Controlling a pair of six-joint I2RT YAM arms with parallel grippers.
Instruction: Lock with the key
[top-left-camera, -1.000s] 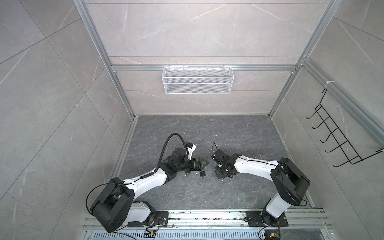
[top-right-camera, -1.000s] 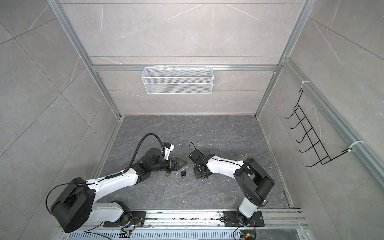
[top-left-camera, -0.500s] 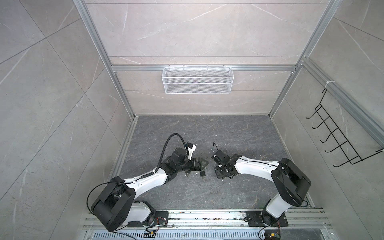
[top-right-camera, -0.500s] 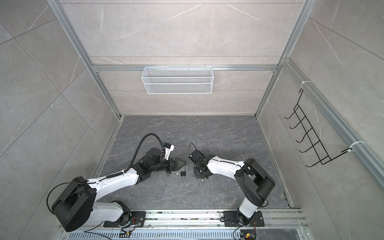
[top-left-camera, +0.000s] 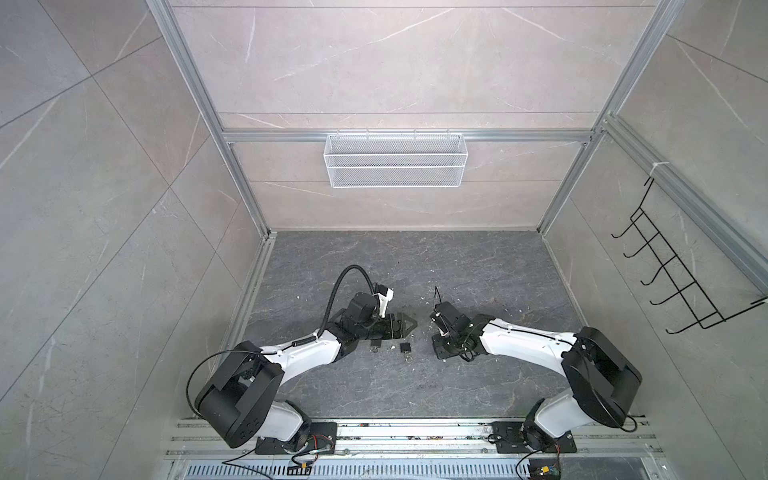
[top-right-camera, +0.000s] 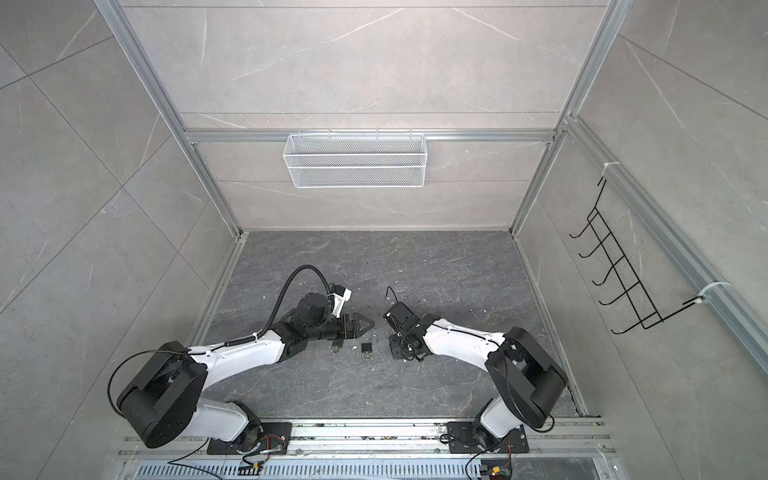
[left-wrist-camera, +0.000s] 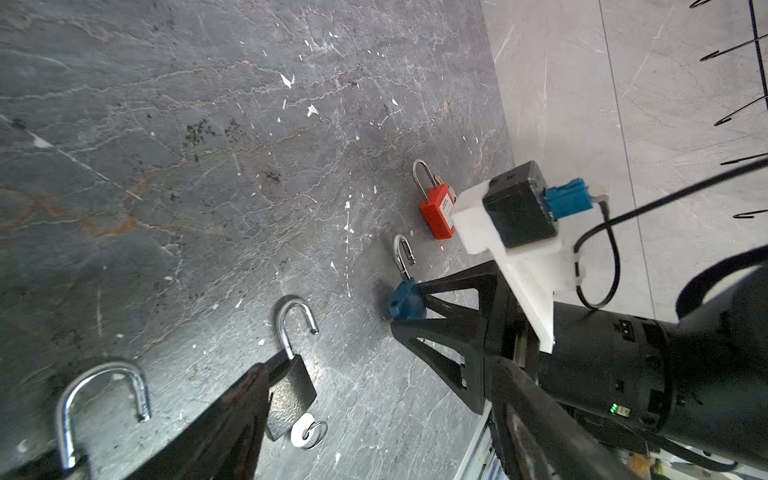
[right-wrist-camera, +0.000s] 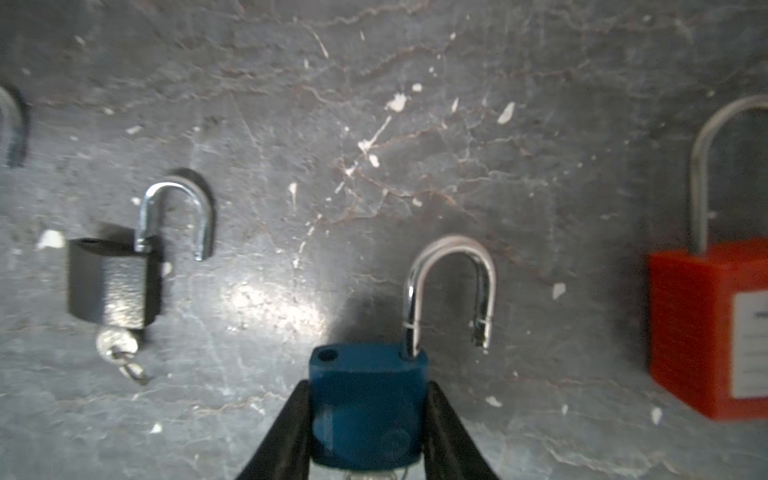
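My right gripper (right-wrist-camera: 368, 415) is shut on the body of a blue padlock (right-wrist-camera: 368, 403), low over the floor. Its silver shackle (right-wrist-camera: 453, 286) stands open. A bit of silver metal shows under the blue body, cut off by the frame edge. A black padlock (right-wrist-camera: 112, 282) lies beside it with its shackle open and a key (right-wrist-camera: 116, 345) with a ring in its underside. In both top views this black padlock (top-left-camera: 405, 347) lies between the arms. My left gripper (left-wrist-camera: 382, 374) is open and holds nothing, with one finger (left-wrist-camera: 232, 415) over the black padlock (left-wrist-camera: 291, 386).
A red padlock (right-wrist-camera: 706, 324) lies on the other side of the blue one. A further padlock with an open shackle (left-wrist-camera: 104, 399) lies close under my left arm (top-left-camera: 376, 344). A white wire basket (top-left-camera: 395, 160) hangs on the back wall and a black hook rack (top-left-camera: 681, 274) on the right wall.
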